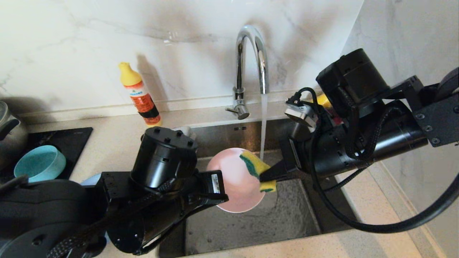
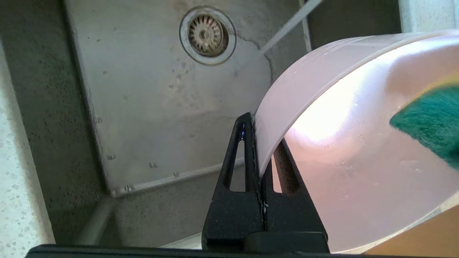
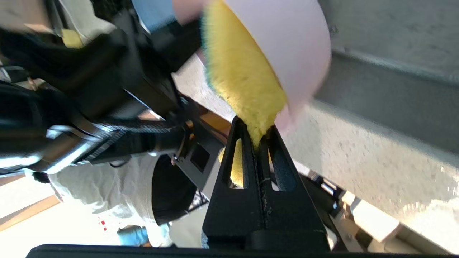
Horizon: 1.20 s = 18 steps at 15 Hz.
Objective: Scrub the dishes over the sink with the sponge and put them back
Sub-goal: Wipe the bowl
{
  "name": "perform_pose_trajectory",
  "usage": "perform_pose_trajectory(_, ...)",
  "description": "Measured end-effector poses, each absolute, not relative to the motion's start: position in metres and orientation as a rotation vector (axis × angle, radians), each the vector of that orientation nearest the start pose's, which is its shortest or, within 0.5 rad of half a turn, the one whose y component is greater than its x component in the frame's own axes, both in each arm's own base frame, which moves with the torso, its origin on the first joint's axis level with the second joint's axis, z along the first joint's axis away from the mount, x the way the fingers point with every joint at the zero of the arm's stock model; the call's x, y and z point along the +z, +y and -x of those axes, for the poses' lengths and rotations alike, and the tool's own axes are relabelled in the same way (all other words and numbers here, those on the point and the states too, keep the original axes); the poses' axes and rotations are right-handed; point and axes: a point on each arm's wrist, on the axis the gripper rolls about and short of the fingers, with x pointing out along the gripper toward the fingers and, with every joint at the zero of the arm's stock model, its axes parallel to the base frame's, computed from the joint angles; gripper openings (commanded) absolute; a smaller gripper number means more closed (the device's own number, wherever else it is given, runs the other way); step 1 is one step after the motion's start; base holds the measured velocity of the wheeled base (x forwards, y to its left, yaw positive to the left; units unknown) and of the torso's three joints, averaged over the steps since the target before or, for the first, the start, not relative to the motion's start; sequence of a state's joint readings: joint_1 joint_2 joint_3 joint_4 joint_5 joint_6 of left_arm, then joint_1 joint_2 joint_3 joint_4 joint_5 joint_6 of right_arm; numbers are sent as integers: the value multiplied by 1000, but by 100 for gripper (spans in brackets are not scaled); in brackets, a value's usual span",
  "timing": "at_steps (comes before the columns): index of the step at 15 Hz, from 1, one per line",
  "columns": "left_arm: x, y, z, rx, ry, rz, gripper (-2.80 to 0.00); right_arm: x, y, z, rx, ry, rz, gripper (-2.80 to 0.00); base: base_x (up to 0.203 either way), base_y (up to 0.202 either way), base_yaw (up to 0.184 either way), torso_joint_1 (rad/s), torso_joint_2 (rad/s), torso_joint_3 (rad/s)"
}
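A kitchen counter seen from above, with a steel sink [image 1: 287, 215] at centre and a marble wall behind. At 9 o'clock, far left, part of a steel pot [image 1: 9, 138] sits on a black hob [image 1: 71, 138]; just right of it stands a teal bowl [image 1: 39, 163], upright and open to the camera. A sliver of blue plate [image 1: 89, 179] shows beside the left arm, mostly hidden by it. At 11 o'clock a yellow-capped orange soap bottle [image 1: 140, 95] stands on the counter against the wall.

The left gripper [image 2: 260, 143] reaches from 8 o'clock over the sink's left edge. Its fingers are clamped together on the rim of the pink bowl [image 1: 233, 182], holding it on edge above the basin, the inside facing up toward the head camera. In the left wrist view the round drain strainer [image 2: 207, 35] lies in the basin floor beyond the bowl.

At 12 o'clock the curved chrome tap [image 1: 251, 68] runs a thin stream of water [image 1: 264, 125] down just behind the bowl's upper right edge.

The right gripper [image 1: 269, 173] comes in from 3 o'clock, level with the bowl. Its fingers are pinched tight on the yellow sponge [image 1: 260, 172], whose green face presses against the bowl's inside near its right rim. The right wrist view shows the sponge squeezed between the fingertips and lying flat on the pink surface
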<state>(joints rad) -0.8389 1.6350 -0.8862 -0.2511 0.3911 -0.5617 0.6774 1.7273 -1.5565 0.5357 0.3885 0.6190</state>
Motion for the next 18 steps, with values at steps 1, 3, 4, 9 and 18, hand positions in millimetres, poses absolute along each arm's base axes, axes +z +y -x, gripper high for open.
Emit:
perform_pose_trajectory(1,189,-208,-199,-301,508,257,-280,275,200,-233,756,1022,-426,-280,0,0,0,0,0,0)
perform_pose_trajectory(3,192,-209,-200,-300,481,275,-280,273,205,-229,771,1036,-417,-280,0,0,0,0,0,0)
perform_pose_trajectory(4,193,-210,-201,-306,465,287,-280,271,210,-226,783,1048,-408,-280,0,0,0,0,0,0)
perform_pose_trajectory(9,190,-211,-203,-302,463,287,-280,261,238,-217,843,1093,-359,-280,0,0,0,0,0,0)
perform_pose_trajectory(18,190,-208,-205,-286,458,289,-280,278,250,-226,879,1023,-377,-280,0,0,0,0,0,0)
